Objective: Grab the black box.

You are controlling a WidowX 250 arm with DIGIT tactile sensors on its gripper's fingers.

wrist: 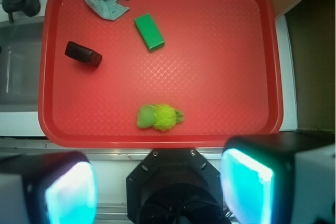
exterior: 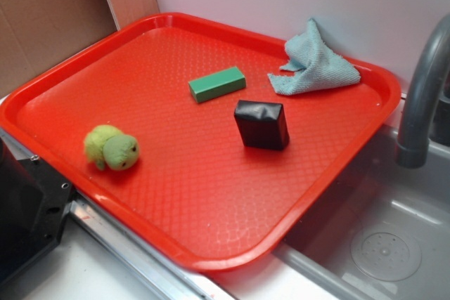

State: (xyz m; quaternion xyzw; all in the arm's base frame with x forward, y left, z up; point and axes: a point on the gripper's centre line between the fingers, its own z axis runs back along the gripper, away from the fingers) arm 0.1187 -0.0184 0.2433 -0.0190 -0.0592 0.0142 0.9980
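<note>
The small glossy black box [exterior: 261, 125], a blocky thing with wrinkled, wrapped-looking faces, stands free on the red textured plastic tray [exterior: 211, 201], toward the side that borders the grey sink [exterior: 394, 244]. Nothing touches it. Just beyond it lies a flat green rectangular block [exterior: 217, 83], near but apart, and farther toward the tray's back rim sits a crumpled pale blue cloth [exterior: 313, 64]. A fuzzy yellow-green plush toy [exterior: 111, 147] rests well apart, on the near side of the tray.

The gripper [wrist: 157, 187] hangs high above the tray's near edge, released: in the wrist view its two pale pads [wrist: 71, 192] stand wide apart with nothing between them. The task looks to be at its very start, the approach not yet made. The next move calls for travelling across the tray toward the sink side, lining the jaws up across the box's narrower faces, then descending.

The wrist view shows the gripper and the whole layout from above; the exterior view shows no fingers at all, but gives the box's height and the grey curved faucet [exterior: 422, 96] beside the tray.
</note>
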